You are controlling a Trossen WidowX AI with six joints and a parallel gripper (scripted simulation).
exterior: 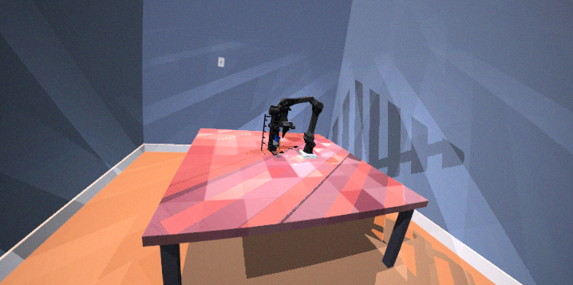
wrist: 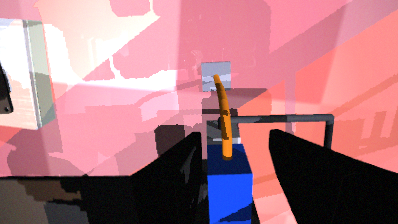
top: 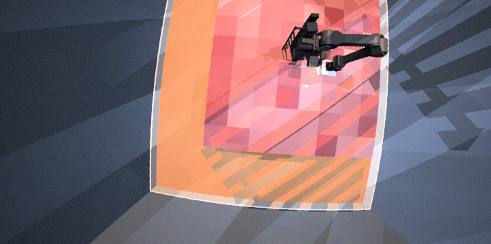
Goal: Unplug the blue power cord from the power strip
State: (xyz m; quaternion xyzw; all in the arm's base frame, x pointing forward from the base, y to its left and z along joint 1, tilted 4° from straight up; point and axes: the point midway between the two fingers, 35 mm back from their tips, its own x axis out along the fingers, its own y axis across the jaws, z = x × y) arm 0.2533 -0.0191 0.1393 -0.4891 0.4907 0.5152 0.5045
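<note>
Black fingers of my claw [wrist: 235,165] stood partly spread, pinching nothing, straddling the blue plug [wrist: 229,182] at six o'clock. Its orange cord [wrist: 224,117] curved toward twelve. The plug looked rigid and light; I judged its flat sides best to grip.

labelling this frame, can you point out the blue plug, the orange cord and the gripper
plug [wrist: 229,187], wrist view, on its blue top face between the fingers
cord [wrist: 224,117], wrist view, midway along the orange curve rising from the plug
gripper [wrist: 236,145], wrist view, midway between the two black fingertips, partly open around the plug
</note>
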